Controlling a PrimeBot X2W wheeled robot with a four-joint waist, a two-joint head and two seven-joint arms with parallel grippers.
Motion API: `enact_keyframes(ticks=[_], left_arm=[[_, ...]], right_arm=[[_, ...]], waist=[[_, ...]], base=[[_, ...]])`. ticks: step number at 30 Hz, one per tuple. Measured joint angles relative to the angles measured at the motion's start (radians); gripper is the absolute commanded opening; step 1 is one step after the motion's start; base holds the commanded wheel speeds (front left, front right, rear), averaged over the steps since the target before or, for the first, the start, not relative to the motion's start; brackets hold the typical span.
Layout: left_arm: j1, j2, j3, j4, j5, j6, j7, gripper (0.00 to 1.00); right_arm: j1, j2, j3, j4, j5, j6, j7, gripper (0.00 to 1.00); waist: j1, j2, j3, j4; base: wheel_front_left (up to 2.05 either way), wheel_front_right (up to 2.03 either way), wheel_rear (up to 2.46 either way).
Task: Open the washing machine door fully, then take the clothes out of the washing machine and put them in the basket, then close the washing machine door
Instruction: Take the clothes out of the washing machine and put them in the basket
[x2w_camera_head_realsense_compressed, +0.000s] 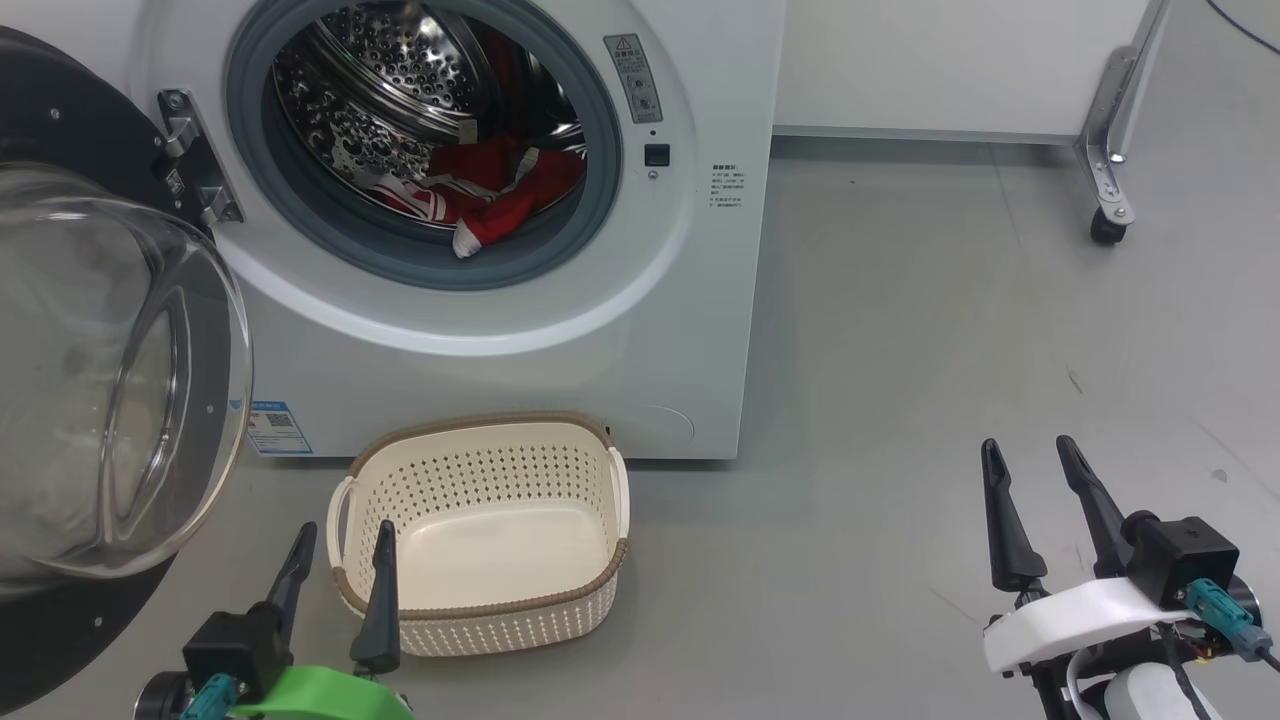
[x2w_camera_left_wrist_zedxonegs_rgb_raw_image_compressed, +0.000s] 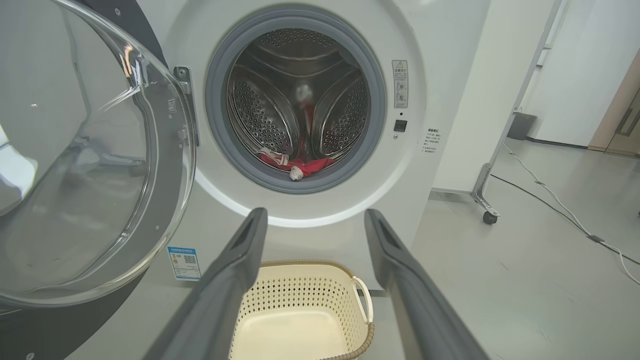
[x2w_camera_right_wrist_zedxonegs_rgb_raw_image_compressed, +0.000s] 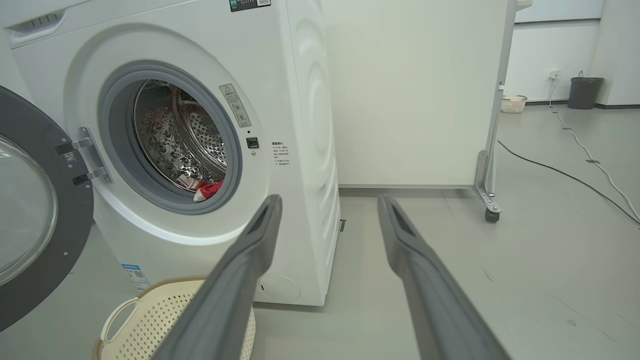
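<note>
The washing machine (x2w_camera_head_realsense_compressed: 560, 340) stands ahead with its door (x2w_camera_head_realsense_compressed: 100, 380) swung wide open to the left, glass bowl facing me. Red clothes (x2w_camera_head_realsense_compressed: 480, 190) with white trim lie at the bottom of the steel drum, one white end drooping onto the grey seal. On the floor before the machine sits the cream basket (x2w_camera_head_realsense_compressed: 485, 535), nothing inside it. My left gripper (x2w_camera_head_realsense_compressed: 342, 545) is open at the basket's near left corner, fingers (x2w_camera_left_wrist_zedxonegs_rgb_raw_image_compressed: 235, 280) framing the basket (x2w_camera_left_wrist_zedxonegs_rgb_raw_image_compressed: 305, 320) and the clothes (x2w_camera_left_wrist_zedxonegs_rgb_raw_image_compressed: 297, 167). Far to the right, my right gripper (x2w_camera_head_realsense_compressed: 1030, 455) hangs open over bare floor.
A white partition panel on a metal foot with a castor (x2w_camera_head_realsense_compressed: 1108, 225) stands right of the machine. Cables (x2w_camera_right_wrist_zedxonegs_rgb_raw_image_compressed: 595, 165) run across the grey floor at the far right, with a dark bin (x2w_camera_right_wrist_zedxonegs_rgb_raw_image_compressed: 585, 92) and a small white basket (x2w_camera_right_wrist_zedxonegs_rgb_raw_image_compressed: 514, 103) by the wall.
</note>
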Motion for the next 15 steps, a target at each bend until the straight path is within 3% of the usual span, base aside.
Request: enact_keyframes(ticks=[15], left_arm=[[0.000,0.000,-0.006,0.000,0.000,0.000,0.000,1.00]], right_arm=[[0.000,0.001,-0.001,0.000,0.000,0.000,0.000,1.00]], waist=[[0.0000,0.0000,0.002,-0.002]], base=[[1.07,-1.10,0.03]])
